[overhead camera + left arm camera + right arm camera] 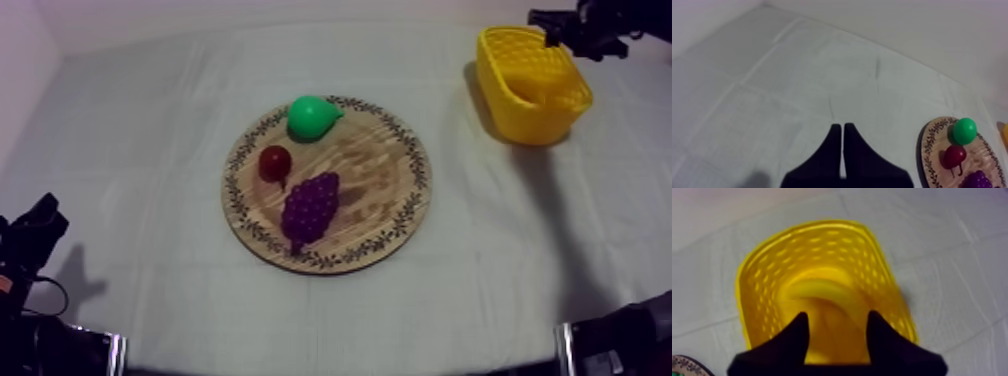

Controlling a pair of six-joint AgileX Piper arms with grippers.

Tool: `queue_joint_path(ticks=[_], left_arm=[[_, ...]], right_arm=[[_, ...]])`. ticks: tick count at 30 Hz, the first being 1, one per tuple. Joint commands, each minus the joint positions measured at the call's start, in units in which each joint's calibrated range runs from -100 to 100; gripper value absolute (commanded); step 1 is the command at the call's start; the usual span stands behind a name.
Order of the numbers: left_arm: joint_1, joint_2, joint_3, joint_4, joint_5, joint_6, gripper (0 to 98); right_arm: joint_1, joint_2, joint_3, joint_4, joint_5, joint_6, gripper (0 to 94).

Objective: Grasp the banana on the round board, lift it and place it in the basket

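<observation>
The banana (822, 290) lies blurred inside the yellow basket (747, 288), between the walls. My right gripper (837, 320) hangs just above it, open, with nothing between its fingers. From above, the basket (500, 70) stands at the far right of the table, the banana (532, 92) shows as a paler shape in it, and the right gripper (548, 25) is at the basket's far rim. My left gripper (40, 225) rests low at the left edge; its fingers (843, 127) lie together as a narrow wedge over bare cloth.
The round wooden board (385, 205) sits mid-table and carries a green pear (312, 117), a small red fruit (275, 161) and purple grapes (310, 208). Beside the left gripper I see the board (928, 145), pear (964, 131) and red fruit (954, 156).
</observation>
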Motion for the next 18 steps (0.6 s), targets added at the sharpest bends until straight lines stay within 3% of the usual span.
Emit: queue_joint_path(ticks=[1, 6, 18], left_arm=[[0.0, 0.0, 0.0, 0.03, 0.0, 0.0, 0.1], [0.0, 0.0, 0.0, 0.03, 0.0, 0.0, 0.1], [0.0, 0.0, 0.0, 0.03, 0.0, 0.0, 0.1]], right_arm=[[0.1, -11.0, 11.2, -0.2, -10.8, -1.0, 18.5], [0.5, -26.5, 21.7, -4.1, -15.8, -0.5, 3.7], [0.4, -62.8, 50.4, -17.2, -21.6, 13.0, 0.9]])
